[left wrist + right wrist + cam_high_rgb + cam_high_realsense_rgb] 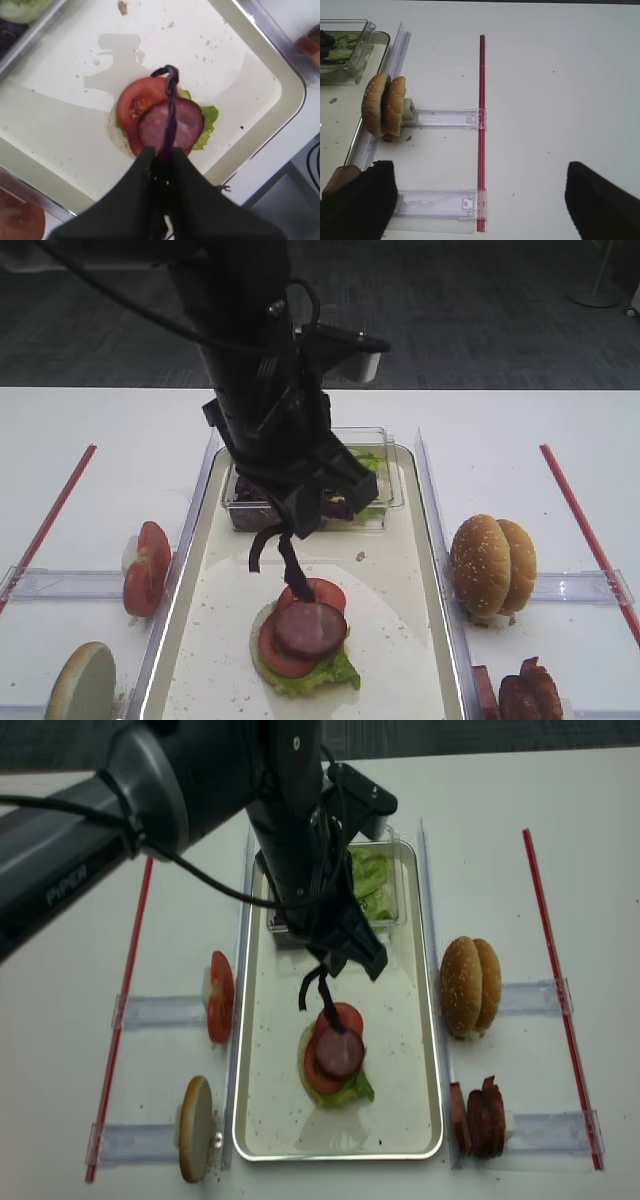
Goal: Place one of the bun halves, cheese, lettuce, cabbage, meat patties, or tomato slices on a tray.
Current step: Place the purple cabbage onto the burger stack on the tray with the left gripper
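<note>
While clenched on a cabbage (171, 107) strip, left pincer (162, 159) hangs over stack on tray (420, 640); strip dangles just above meat patty (172, 125) & tomato (137, 102). Step: placing cabbage. Next: lower a bit, release. Right pincer (480, 200) spread wide, empty.

Tray (243, 1020): shiny silver metal rim, matt cream floor, crumb-speckled. Box (385, 502): clear glossy plastic. Table (560, 90): smooth matt white. Bun halves (472, 986): seeded crust, dull gold. Left gripper (161, 159): matt black. Cabbage (170, 110): glossy purple strip.
</note>
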`<action>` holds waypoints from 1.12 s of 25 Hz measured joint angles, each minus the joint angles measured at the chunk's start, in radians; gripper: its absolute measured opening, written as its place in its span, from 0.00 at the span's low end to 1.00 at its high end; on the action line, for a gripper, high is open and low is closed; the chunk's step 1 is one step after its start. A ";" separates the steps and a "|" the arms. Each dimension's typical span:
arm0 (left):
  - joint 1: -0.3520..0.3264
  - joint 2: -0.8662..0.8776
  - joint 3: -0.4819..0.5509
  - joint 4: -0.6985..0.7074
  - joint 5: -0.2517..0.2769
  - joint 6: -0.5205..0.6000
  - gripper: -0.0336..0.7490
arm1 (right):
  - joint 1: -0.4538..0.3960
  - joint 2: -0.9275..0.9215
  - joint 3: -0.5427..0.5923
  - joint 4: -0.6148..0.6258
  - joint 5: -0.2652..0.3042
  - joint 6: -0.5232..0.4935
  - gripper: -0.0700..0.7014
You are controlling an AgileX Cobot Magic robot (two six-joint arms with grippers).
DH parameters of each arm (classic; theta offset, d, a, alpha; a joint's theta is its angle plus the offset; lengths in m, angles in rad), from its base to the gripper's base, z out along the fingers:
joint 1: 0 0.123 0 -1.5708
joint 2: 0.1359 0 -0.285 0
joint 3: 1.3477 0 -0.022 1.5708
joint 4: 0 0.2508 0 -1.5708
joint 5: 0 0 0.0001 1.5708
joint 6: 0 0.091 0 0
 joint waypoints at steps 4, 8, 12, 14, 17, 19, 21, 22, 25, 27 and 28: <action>-0.029 -0.006 0.073 0.000 -0.002 -0.004 0.08 | 0.000 0.000 0.000 0.000 0.000 0.000 0.99; -0.064 -0.006 0.106 -0.002 -0.007 -0.004 0.08 | 0.000 0.000 0.000 0.000 0.000 0.000 0.99; -0.087 -0.006 0.113 -0.004 -0.009 -0.005 0.08 | 0.000 0.000 0.000 0.000 0.000 0.000 0.99; -0.092 -0.007 0.113 -0.004 -0.010 -0.005 0.08 | 0.000 0.000 0.000 0.000 0.000 0.000 0.99; -0.092 -0.007 0.113 -0.002 -0.010 -0.005 0.08 | 0.000 0.000 0.000 0.000 0.000 0.000 0.99; -0.092 -0.007 0.113 0.014 -0.010 -0.005 0.08 | 0.000 0.000 0.000 0.000 0.000 0.000 0.99; -0.092 -0.007 0.113 0.021 -0.010 -0.005 0.08 | 0.000 0.000 0.000 0.000 0.000 0.000 0.99; -0.092 -0.007 0.113 0.022 -0.010 -0.005 0.08 | 0.000 0.000 0.000 0.000 0.000 0.000 0.99; -0.092 0.000 0.113 0.023 -0.010 -0.005 0.08 | 0.000 0.000 0.000 0.000 0.000 0.000 0.99; -0.092 0.020 0.113 0.026 -0.010 -0.002 0.08 | 0.000 0.000 0.000 0.000 0.000 0.000 0.99; -0.092 0.031 0.113 0.026 -0.012 0.000 0.08 | 0.000 0.000 0.000 0.000 0.000 0.000 0.99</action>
